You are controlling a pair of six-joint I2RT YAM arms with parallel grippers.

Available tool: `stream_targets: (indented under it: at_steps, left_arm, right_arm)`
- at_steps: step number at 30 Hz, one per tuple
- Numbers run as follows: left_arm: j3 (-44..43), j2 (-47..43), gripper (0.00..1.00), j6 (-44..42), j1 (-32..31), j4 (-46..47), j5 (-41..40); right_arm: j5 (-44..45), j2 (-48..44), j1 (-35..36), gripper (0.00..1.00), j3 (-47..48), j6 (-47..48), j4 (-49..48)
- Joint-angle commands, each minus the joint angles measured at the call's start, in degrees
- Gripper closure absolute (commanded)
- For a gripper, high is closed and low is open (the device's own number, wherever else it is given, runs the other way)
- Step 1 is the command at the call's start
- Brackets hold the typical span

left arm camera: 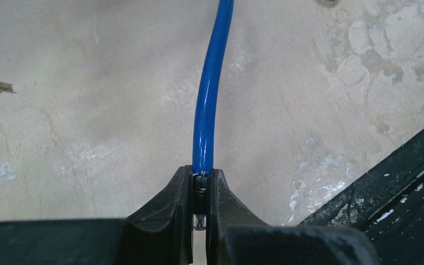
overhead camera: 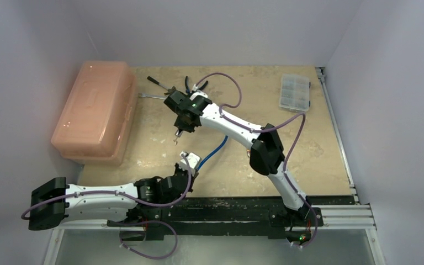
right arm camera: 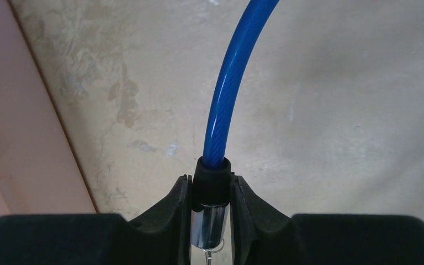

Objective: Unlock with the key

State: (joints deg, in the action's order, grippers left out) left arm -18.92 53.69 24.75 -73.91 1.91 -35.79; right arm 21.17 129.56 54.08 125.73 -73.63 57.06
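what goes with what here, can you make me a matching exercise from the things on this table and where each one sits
Things
1. blue cable
2. pink box
3. clear compartment case
4. hand tools

Places
a. far right corner of the table
b. left side of the table
c. far middle, beyond the right gripper
d. running from the left gripper to the right gripper

Pairs: 1-d, 2-b, 3-a, 4-c

You are in a robotics lab cell: white walls box in a mottled surface edged by aluminium rails, with a pink toolbox and a clear parts organiser.
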Motion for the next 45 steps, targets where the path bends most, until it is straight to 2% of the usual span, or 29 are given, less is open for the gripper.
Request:
stream_targets:
  at_steps: [1,7,11,14,19,22,25,27,29,31,35,37,45]
  left_arm:
    - [1.71,-3.14,1.0,7.54,0.52,2.3,-7.81]
    - [1.89,-4.77,1.0,16.82,0.52,-7.13,-13.52]
    - [2.76,-5.2,1.0,21.03,0.55,-8.85,-13.87]
    - [2.44,-4.62,1.0,21.43,0.61,-9.19,-13.87]
    - [2.36,-4.3,1.0,21.16,0.98,-8.23,-12.92]
    - [2.58,-3.44,1.0,20.49,1.41,-6.89,-11.75]
    - [2.34,-2.07,1.0,20.38,2.42,-6.12,-10.88]
    - [2.23,-1.05,1.0,20.07,3.85,-5.0,-9.22]
    - [1.93,0.25,1.0,20.01,5.31,-4.12,-7.97]
    - [1.51,1.61,1.0,19.68,6.22,-3.01,-7.01]
    - [0.22,5.14,1.0,19.69,6.97,-2.79,-6.89]
    - [-0.55,6.74,1.0,19.83,7.38,-2.79,-6.85]
    - [-2.94,10.75,1.0,17.81,9.28,2.56,-5.5]
  right_arm:
    - [-0.11,0.87,2.41,1.0,3.19,9.13,-7.69]
    - [-3.45,3.98,3.41,1.0,2.08,13.52,-17.7]
    - [-4.68,6.88,4.17,1.0,2.6,16.56,-23.66]
    - [-4.69,9.64,4.23,1.0,3.96,20.23,-26.24]
    - [-7.73,10.55,3.48,1.0,-1.78,24.45,-35.13]
    - [-11.97,11.51,2.06,0.98,-2.6,25.68,-35.66]
    - [-19.95,11.57,0.0,0.78,-4.59,25.82,-37.18]
    - [-22.07,10.9,-0.75,0.65,-6.19,26.27,-38.37]
    - [-23.0,9.76,-0.99,0.48,-7.38,27.77,-39.05]
    - [-23.01,8.01,-1.06,0.26,-7.89,29.57,-39.04]
    - [-22.49,4.86,-1.5,0.05,-8.27,33.16,-37.91]
    - [-21.91,3.12,-1.75,0.01,-8.58,34.41,-37.06]
    - [-17.81,-6.01,-4.69,0.01,-13.98,37.0,-33.01]
